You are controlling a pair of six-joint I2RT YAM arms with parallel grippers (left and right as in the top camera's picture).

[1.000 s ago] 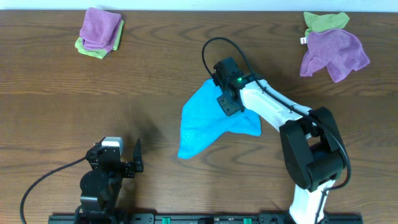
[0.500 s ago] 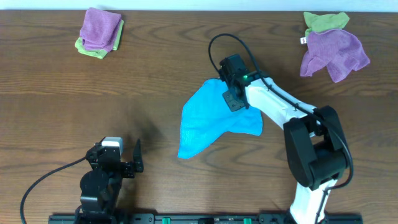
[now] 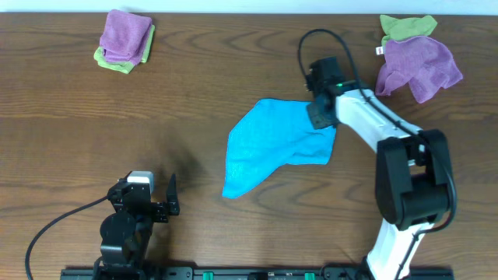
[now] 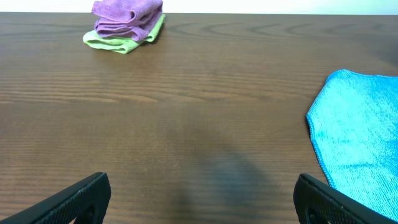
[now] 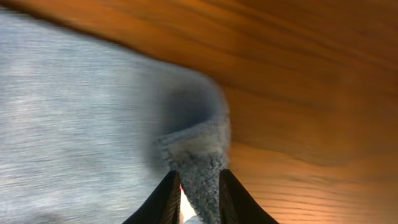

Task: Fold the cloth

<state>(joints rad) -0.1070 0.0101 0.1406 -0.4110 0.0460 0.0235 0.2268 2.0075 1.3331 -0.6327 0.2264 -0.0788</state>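
Only right wrist view shows right tool pinching cloth fold; left tool wide open, empty.

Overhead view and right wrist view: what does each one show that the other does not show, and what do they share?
Only the overhead view: the whole outline of the cloth, a folded purple and green pile far left, a loose purple and green heap far right, and the left end effector, open and apart from the cloth. Only the right wrist view: a raised fold of the cloth pinched between the fingers of the right end effector. Both: the cloth, the right end effector and the wooden table.
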